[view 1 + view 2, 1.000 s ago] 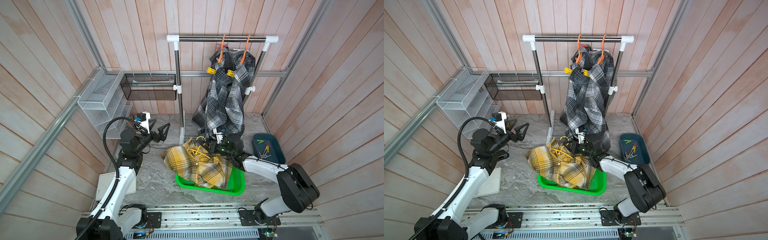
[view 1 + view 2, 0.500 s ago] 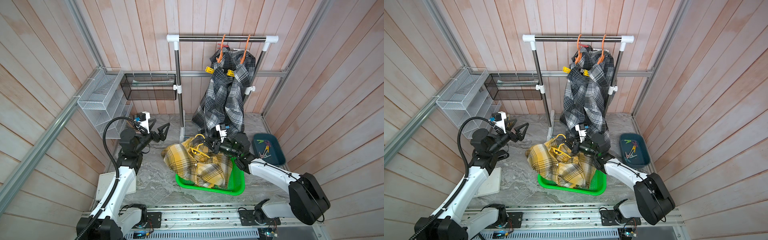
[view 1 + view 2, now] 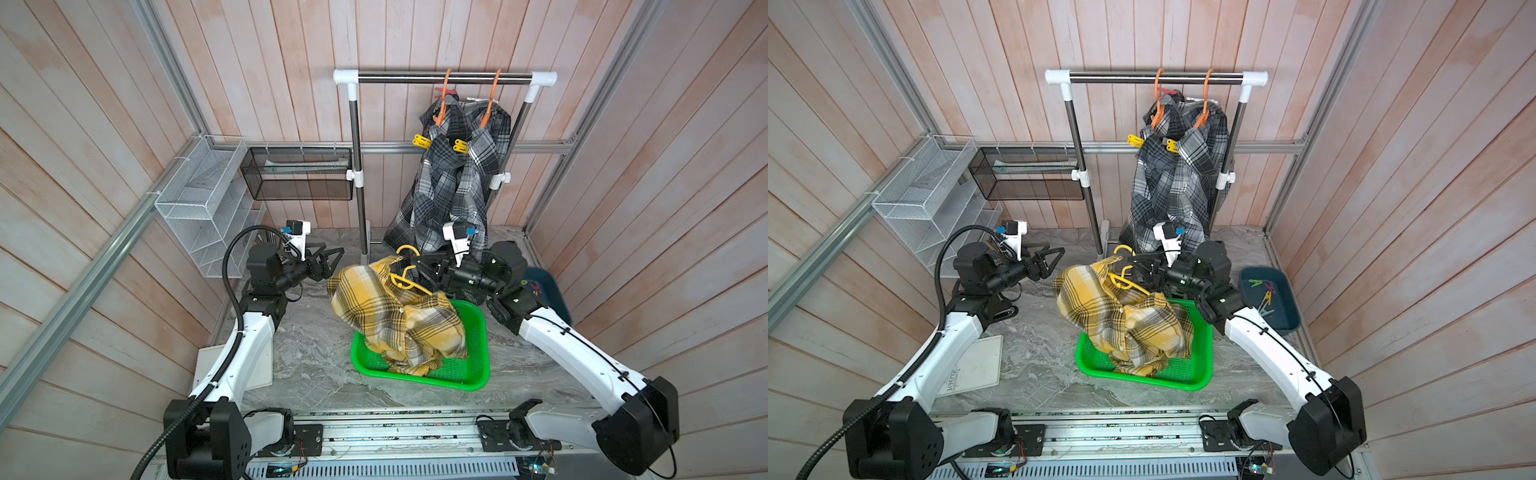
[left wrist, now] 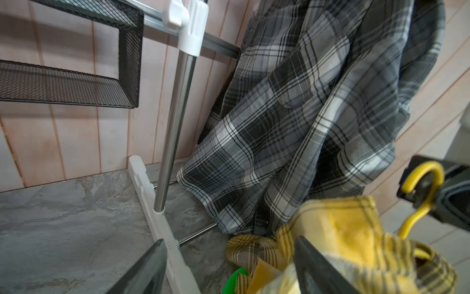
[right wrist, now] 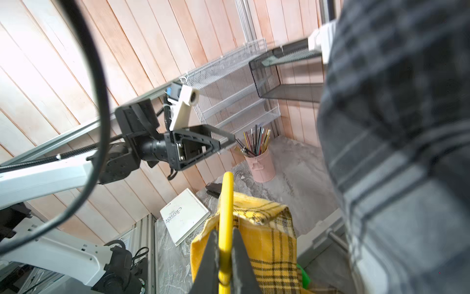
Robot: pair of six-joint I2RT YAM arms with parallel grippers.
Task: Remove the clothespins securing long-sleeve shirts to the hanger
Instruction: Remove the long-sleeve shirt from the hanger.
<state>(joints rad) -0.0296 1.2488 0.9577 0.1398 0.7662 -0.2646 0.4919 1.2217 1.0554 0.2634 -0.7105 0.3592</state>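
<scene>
A yellow plaid shirt (image 3: 399,320) spills out of the green basket (image 3: 478,332), its collar still on a yellow hanger (image 3: 405,272). My right gripper (image 5: 225,231) is shut on that hanger's bar and holds it above the basket; it also shows in a top view (image 3: 1136,264). No clothespin shows on the yellow shirt. Two grey plaid shirts (image 3: 453,187) hang from orange hangers (image 3: 444,99) on the rail, with yellow clothespins (image 3: 421,141) (image 3: 460,145) at their shoulders. My left gripper (image 4: 229,241) hangs open just left of the yellow shirt, holding nothing.
A dark blue tray (image 3: 1281,291) at the right holds several loose clothespins (image 3: 1264,297). The rack's post (image 3: 359,187) stands between the arms. A white wire shelf (image 3: 199,199), a black mesh basket (image 3: 299,174), a pink pencil cup (image 5: 259,163) and a white book (image 3: 971,365) are at the left.
My right gripper has shut on the yellow hanger and raised it, pulling the shirt's collar up out of the basket. The left arm has shifted slightly.
</scene>
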